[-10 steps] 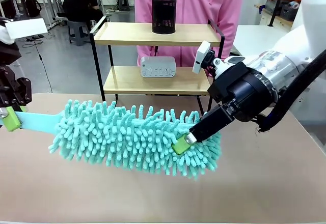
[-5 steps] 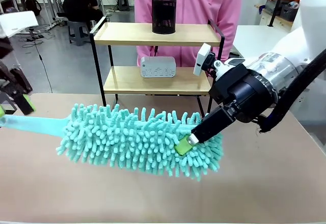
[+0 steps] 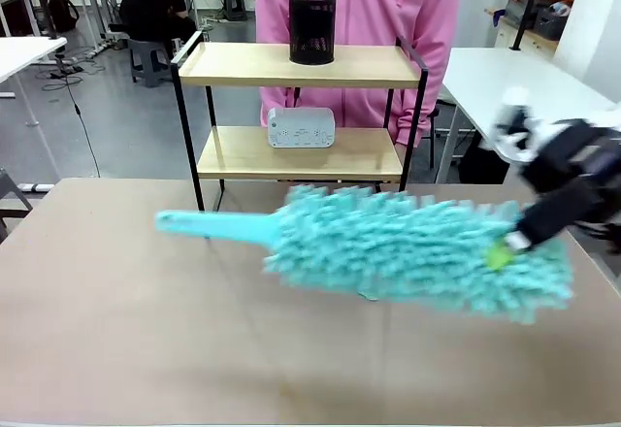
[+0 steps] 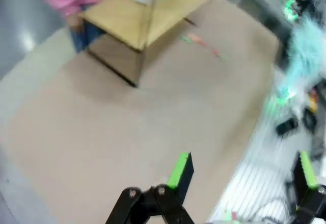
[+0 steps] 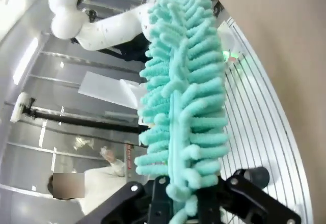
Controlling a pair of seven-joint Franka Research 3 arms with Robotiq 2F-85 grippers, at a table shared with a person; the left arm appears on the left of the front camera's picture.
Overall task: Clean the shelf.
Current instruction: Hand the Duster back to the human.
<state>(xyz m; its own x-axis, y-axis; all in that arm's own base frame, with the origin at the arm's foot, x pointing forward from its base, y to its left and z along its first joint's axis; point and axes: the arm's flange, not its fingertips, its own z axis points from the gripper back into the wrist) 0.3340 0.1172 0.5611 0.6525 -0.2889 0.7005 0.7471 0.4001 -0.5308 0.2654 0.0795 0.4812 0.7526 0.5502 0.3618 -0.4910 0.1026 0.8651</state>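
**Operator:** What is nearest to me?

**Describer:** You are looking across a brown table top [image 3: 116, 340]. Just above it hangs a teal duster [image 3: 408, 247] with a shaggy noodle head, blurred with motion. Its flat handle points to your left, and its fluffy end reaches toward your right.

**Operator:** Who has hold of it?

**Describer:** Your right gripper [image 3: 500, 252] — its jaws are clamped tight on the fluffy end of the duster. From the right wrist camera you see the teal strands rising straight up from between its fingers.

**Operator:** And my left gripper?

**Describer:** In the left wrist camera your left gripper [image 4: 242, 170] stands with its green-padded fingers [image 4: 179, 170] spread wide apart, and nothing sits between them. It hangs over the brown table top.

**Operator:** Where is the shelf?

**Describer:** The shelf [image 3: 301, 63] stands at the far edge of the table, near the middle — two light wooden boards on a thin black frame. A black mesh cup [image 3: 312, 27] sits on the top board. A small white box [image 3: 301, 127] rests on the lower board. Behind the shelf stands a person in a pink top [image 3: 359, 10].
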